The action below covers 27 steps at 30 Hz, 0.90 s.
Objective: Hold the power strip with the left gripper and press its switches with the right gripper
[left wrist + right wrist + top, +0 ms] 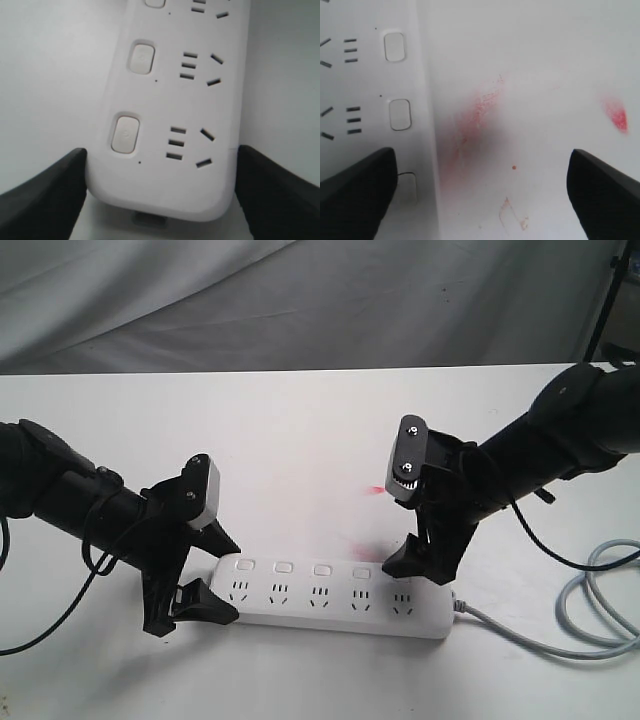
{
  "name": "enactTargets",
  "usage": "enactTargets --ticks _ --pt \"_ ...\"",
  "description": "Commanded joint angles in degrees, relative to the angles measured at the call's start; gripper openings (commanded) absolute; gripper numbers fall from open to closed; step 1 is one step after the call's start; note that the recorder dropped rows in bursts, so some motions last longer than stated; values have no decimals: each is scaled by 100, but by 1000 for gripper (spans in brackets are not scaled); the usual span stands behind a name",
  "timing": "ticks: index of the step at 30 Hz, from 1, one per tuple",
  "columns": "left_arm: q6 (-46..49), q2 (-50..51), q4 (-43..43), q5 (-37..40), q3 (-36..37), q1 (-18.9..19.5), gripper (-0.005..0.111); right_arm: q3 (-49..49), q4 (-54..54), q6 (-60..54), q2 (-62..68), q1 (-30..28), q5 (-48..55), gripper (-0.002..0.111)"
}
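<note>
The strip (pixel 335 595) lies flat on the white bench (pixel 300 440), low in the middle of the exterior view, sockets up. Its long axis runs left to right, and the row of switches (pixel 322 569) sits along its far edge.

The left pincer (pixel 232 582) comes in from the left of that view and straddles the strip's left end, one jaw on the far side and one on the near side. In the left wrist view, the left pincer (pixel 160 152) has a black jaw at each lower corner of the frame. Each jaw meets a long side of the strip (pixel 175 100), so it is clamped on the strip's rounded end. Two switches (pixel 125 133) show in full there, each beside its socket group.

The right pincer (pixel 415 555) reaches down from the upper right of the exterior view, its jaws low at the strip's far edge near the right end. They cover the spot where the last switch would be; whether they touch it I cannot tell. In the right wrist view, the right pincer (pixel 482 165) has its jaws spread wide apart and holds nothing. One jaw at lower left lies over the strip (pixel 365 80) and partly hides a switch, with two more switches (pixel 400 114) clear above it. The other jaw at lower right is over bare bench (pixel 545 60).

A red smear (pixel 475 120) marks the bench just beside the strip, and a red spot (pixel 617 117) lies well apart. The grey cord (pixel 590 610) leaves the strip's right end and loops at the right edge of the exterior view.
</note>
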Motion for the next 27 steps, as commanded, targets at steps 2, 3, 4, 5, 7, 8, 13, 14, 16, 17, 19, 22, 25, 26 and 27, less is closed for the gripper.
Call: enactTargets --ticks 2,3,4,5,7,8,13,14,16,17,19,22,25,26,27 --pt "12 -11 -47 -8 -32 -45 0 29 67 -61 -142 -46 -120 84" --pt "12 -11 -47 -8 -32 -45 0 29 55 -61 -119 -46 -130 84" --pt "12 -11 -47 -8 -32 -45 0 29 20 -61 -102 -46 -130 84" --pt "12 -11 -47 -8 -32 -45 0 29 -35 -50 -76 -46 -130 84" --pt "12 -11 -47 -8 -32 -45 0 29 -153 9 19 -46 -156 84" --pt "12 -11 -47 -8 -32 -45 0 29 -152 8 48 -46 -168 84" --pt "12 -11 -47 -8 -32 -45 0 29 -496 227 122 -46 -190 84" --pt "12 -11 -47 -8 -32 -45 0 29 -540 267 144 -46 -190 84" --pt "12 -11 -47 -8 -32 -45 0 29 -800 409 321 -46 -346 84" --pt "12 -11 -47 -8 -32 -45 0 29 -911 508 372 -46 -424 84" --pt "12 -11 -47 -8 -32 -45 0 29 -1040 593 434 -46 -465 84" --pt "12 -11 -47 -8 -32 -45 0 29 -1139 669 434 -46 -465 84" --pt "12 -11 -47 -8 -32 -45 0 17 -854 612 365 -46 -408 84" --pt "12 -11 -47 -8 -32 -45 0 8 -766 612 297 -46 -362 84" --pt "12 -11 -47 -8 -32 -45 0 5 -681 612 213 -46 -331 84"
